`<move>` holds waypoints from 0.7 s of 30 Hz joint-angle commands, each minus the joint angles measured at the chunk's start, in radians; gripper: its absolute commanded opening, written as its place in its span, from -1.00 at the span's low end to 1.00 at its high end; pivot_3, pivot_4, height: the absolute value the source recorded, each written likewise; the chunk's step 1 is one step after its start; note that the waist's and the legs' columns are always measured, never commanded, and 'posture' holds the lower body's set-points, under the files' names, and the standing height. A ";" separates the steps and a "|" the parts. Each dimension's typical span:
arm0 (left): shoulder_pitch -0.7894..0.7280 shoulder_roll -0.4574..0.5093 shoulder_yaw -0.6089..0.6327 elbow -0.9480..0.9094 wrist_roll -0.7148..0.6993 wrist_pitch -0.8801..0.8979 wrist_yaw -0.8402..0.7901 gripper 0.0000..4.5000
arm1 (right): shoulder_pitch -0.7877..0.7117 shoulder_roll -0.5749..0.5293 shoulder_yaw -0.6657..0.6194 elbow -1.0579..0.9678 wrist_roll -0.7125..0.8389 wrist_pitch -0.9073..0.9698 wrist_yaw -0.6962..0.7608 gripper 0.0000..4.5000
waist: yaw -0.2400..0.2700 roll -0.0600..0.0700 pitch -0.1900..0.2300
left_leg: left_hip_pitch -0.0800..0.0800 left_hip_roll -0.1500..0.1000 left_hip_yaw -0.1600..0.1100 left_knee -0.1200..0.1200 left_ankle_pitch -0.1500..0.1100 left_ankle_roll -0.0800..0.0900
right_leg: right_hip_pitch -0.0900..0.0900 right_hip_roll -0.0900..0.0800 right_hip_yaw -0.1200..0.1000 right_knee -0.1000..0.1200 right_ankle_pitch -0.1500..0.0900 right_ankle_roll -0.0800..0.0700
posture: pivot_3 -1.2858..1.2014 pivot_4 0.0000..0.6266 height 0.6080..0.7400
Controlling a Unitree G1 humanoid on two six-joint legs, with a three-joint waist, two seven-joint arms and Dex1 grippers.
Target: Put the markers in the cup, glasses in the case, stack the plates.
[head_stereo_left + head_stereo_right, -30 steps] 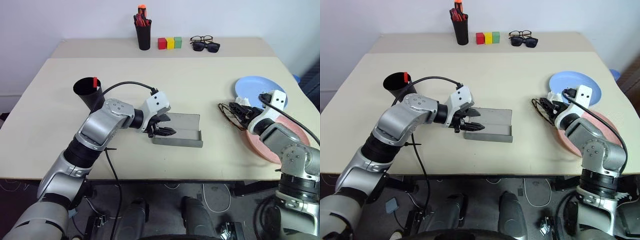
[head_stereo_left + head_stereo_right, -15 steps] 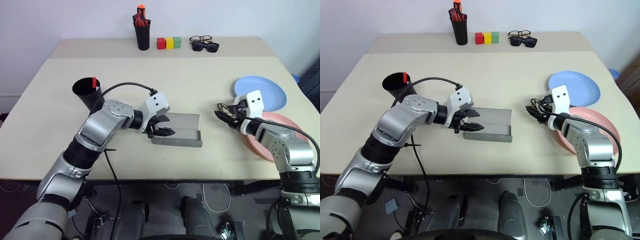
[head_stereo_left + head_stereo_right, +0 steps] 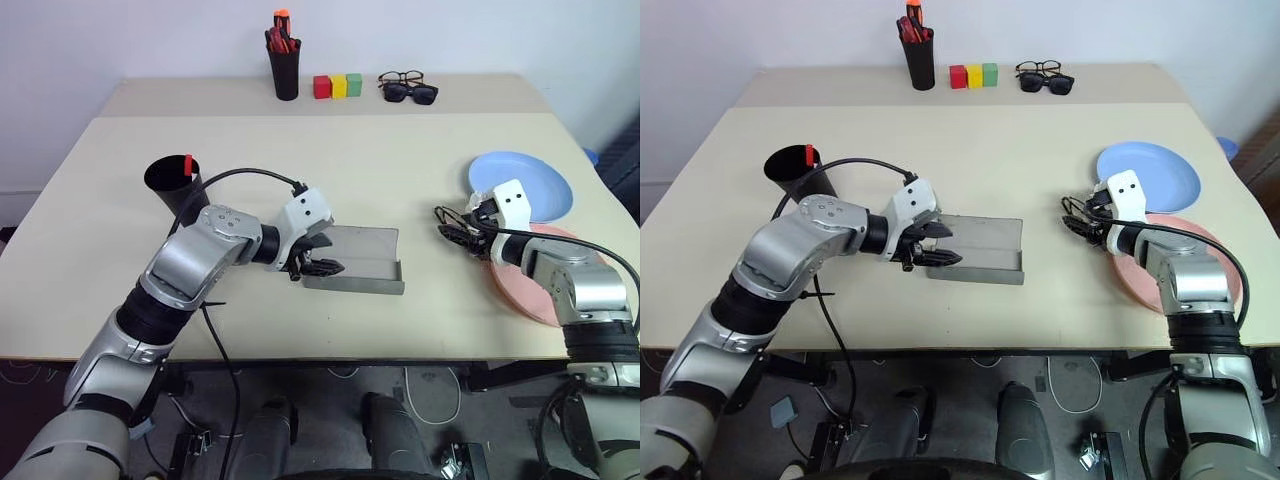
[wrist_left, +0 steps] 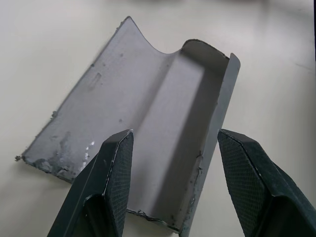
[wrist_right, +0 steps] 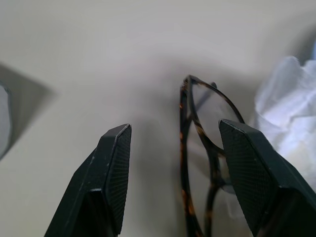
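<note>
On the left of the tabletop the matte black tapered cup holds a red marker. The left gripper, fingers apart and empty, hovers over the grey open hard-shell case. Farther right, the right gripper, fingers spread and empty, faces the thin-framed glasses lying beside the smooth blue plate and pink plate. Best to close gently across the bridge, since the slim temples could snag.

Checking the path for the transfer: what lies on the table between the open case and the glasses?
Nothing: in the left eye view only bare table separates the grey case from the glasses by the right pincer.
</note>
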 commanded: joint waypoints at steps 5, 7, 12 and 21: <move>-0.003 0.005 0.032 -0.043 -0.023 0.006 0.018 0.21 | -0.020 -0.046 -0.018 -0.021 -0.015 0.041 0.036 0.27 | 0.001 0.000 0.000 | 0.000 0.000 0.000 0.000 0.000 0.000 | 0.000 0.000 0.000 0.000 0.000 0.000 | 0.03 -0.52 1.00; -0.004 0.006 0.031 -0.042 -0.028 0.006 0.021 0.21 | -0.020 -0.052 -0.014 -0.016 -0.018 0.049 0.047 0.27 | 0.001 0.000 0.000 | 0.000 0.000 0.000 0.000 0.000 0.000 | 0.000 0.000 0.000 0.000 0.000 0.000 | 0.03 -0.52 1.00; 0.001 0.017 0.035 -0.050 -0.036 0.014 0.026 0.21 | -0.038 -0.066 0.004 0.024 -0.037 0.061 0.079 0.27 | 0.000 0.000 0.000 | 0.000 0.000 0.000 0.000 0.000 0.000 | 0.000 0.000 0.000 0.000 0.000 0.000 | 0.03 -0.52 1.00; 0.026 0.041 0.048 -0.090 -0.059 0.046 0.050 0.21 | -0.125 -0.077 0.074 0.194 -0.115 -0.040 0.178 0.27 | -0.001 0.000 0.000 | 0.000 0.000 0.000 0.000 0.000 0.000 | 0.000 0.000 0.000 0.000 0.000 0.000 | 0.03 -0.52 1.00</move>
